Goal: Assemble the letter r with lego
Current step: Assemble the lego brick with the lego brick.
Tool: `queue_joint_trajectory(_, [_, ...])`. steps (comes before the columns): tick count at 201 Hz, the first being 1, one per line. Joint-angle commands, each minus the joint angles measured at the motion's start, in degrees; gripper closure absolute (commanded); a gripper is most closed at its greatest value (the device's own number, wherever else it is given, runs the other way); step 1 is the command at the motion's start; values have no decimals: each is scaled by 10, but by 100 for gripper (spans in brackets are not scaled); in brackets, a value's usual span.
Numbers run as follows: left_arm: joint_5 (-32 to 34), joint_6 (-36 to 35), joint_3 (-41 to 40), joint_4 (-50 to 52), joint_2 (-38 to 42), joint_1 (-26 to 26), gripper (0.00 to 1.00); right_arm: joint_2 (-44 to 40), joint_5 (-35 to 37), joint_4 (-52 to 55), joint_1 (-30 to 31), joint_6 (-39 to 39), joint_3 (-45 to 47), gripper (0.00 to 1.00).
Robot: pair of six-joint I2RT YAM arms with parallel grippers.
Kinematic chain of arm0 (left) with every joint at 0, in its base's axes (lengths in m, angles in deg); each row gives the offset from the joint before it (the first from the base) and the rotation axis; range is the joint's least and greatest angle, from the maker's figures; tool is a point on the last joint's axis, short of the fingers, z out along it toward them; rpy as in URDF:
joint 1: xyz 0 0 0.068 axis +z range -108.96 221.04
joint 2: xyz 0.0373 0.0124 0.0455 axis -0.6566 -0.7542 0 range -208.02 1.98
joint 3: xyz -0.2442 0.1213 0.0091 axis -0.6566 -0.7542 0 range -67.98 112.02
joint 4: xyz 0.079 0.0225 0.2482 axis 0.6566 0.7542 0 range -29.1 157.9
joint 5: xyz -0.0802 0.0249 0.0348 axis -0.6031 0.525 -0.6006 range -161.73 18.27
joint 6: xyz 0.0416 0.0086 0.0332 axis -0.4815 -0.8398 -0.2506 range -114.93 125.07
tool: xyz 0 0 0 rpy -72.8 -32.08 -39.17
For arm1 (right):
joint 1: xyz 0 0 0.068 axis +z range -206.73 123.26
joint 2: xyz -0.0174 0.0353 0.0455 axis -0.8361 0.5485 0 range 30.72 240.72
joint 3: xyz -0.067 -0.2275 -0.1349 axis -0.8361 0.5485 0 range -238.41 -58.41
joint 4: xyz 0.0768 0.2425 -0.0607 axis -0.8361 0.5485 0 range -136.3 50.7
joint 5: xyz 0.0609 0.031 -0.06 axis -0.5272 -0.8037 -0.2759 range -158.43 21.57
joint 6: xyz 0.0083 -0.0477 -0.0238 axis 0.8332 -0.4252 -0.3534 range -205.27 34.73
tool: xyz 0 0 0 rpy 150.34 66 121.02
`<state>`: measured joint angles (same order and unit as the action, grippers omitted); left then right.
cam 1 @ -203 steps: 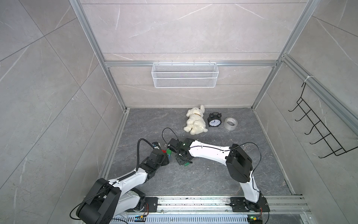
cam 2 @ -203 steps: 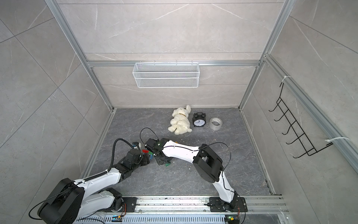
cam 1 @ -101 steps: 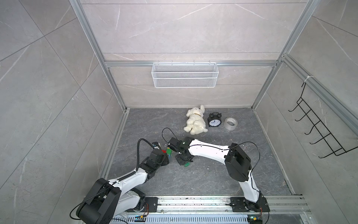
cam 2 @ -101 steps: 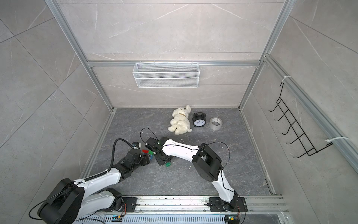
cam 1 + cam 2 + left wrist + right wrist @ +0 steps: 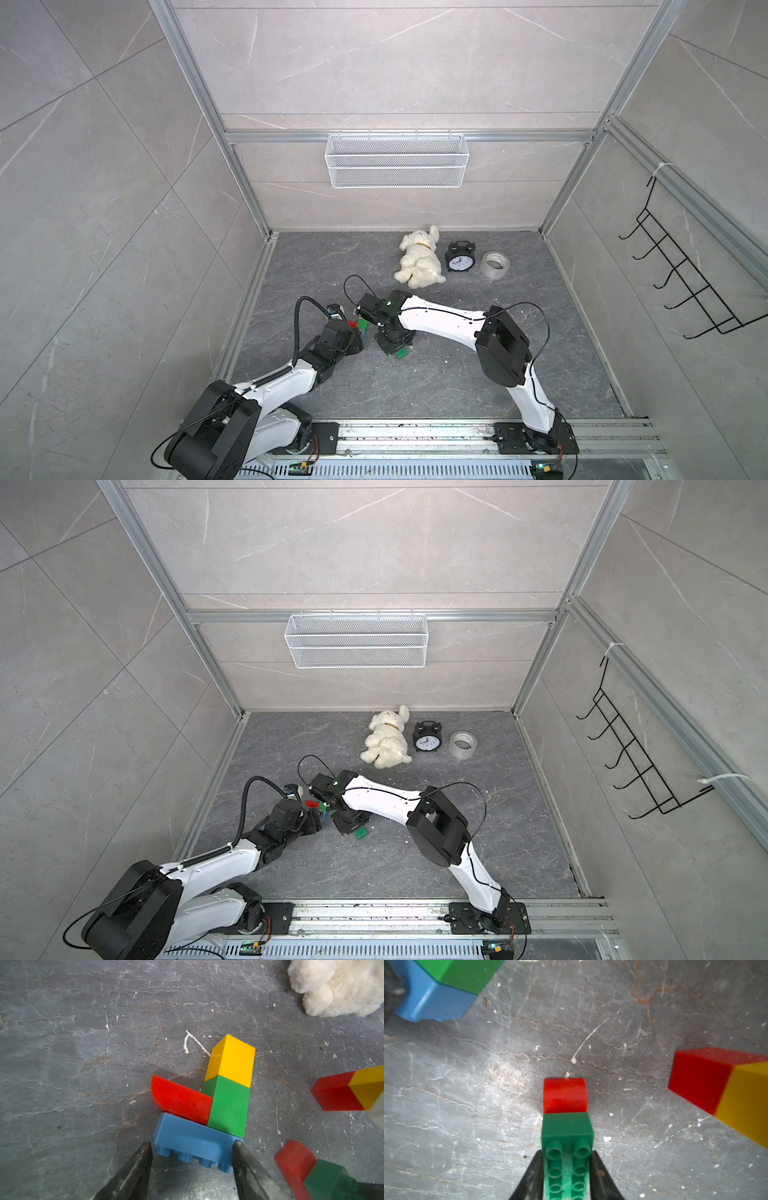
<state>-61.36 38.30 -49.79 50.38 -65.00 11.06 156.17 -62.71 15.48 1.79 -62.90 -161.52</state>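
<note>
On the side of the joined bricks (image 5: 226,1105) away from the red-yellow block (image 5: 340,1093), the bench (image 5: 72,1064) is bare and I can pass. Between those two the gap is small; the green-red piece (image 5: 299,1163) stands near, the plush toy (image 5: 336,987) beyond.

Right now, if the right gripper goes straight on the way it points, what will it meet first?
Probably only the bare floor. The red curved brick on the held green brick leads; the blue brick and red-yellow block lie aside. Depth is unclear.
</note>
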Motion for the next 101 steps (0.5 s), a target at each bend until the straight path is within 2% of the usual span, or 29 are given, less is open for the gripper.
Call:
queue_joint_trajectory(1, [4, 1, 7, -5, 2, -2, 36, 55, -49, 47, 5, -13, 16, 78])
queue_joint_trajectory(69, [3, 1, 7, 2, 4, -1, 36, 81, -26, 73, 5, -28, -45, 79])
queue_joint_trajectory(101, [5, 0, 14, 12, 14, -1, 36, 48, -21, 41, 5, -32, -54, 79])
